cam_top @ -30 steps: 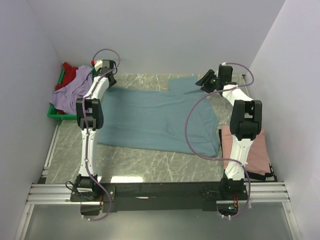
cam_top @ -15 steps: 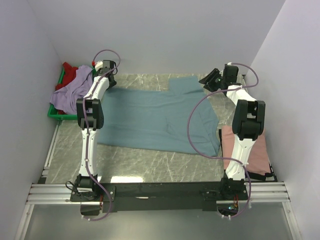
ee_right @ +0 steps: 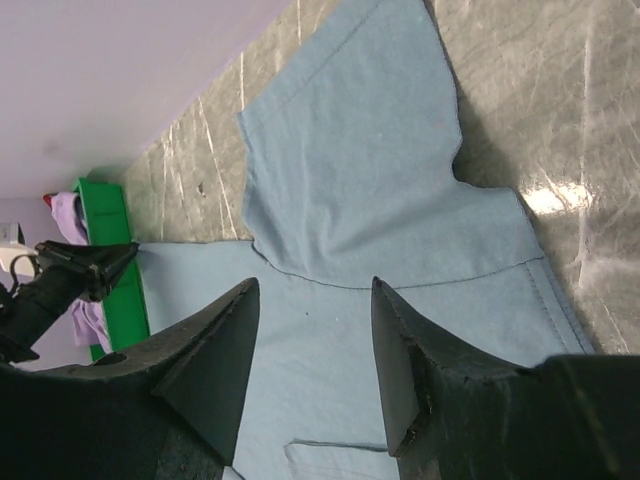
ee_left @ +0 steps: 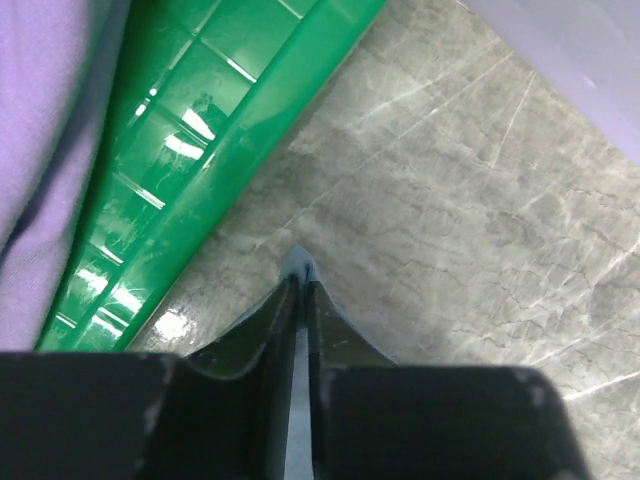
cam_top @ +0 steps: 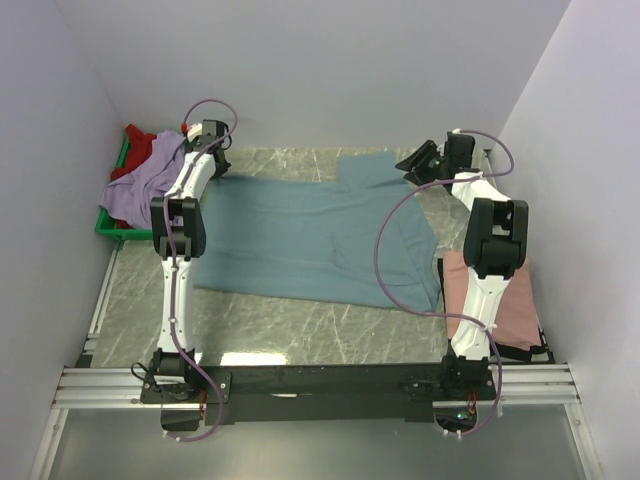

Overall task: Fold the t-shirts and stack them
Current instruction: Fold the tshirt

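Left claw (ee_left: 298, 292) pinches a corner of the blue shirt (cam_top: 300, 235) far-left, beside the tray (ee_left: 230, 110); right claw (ee_right: 314, 292) gapes wide above it, far-right.

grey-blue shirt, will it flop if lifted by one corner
Likely floppy: the grey-blue shirt lies flat with soft creases, so it should hang limp from the left gripper, shut on its edge. Probably light, since the cloth looks thin. It may drag across the table.
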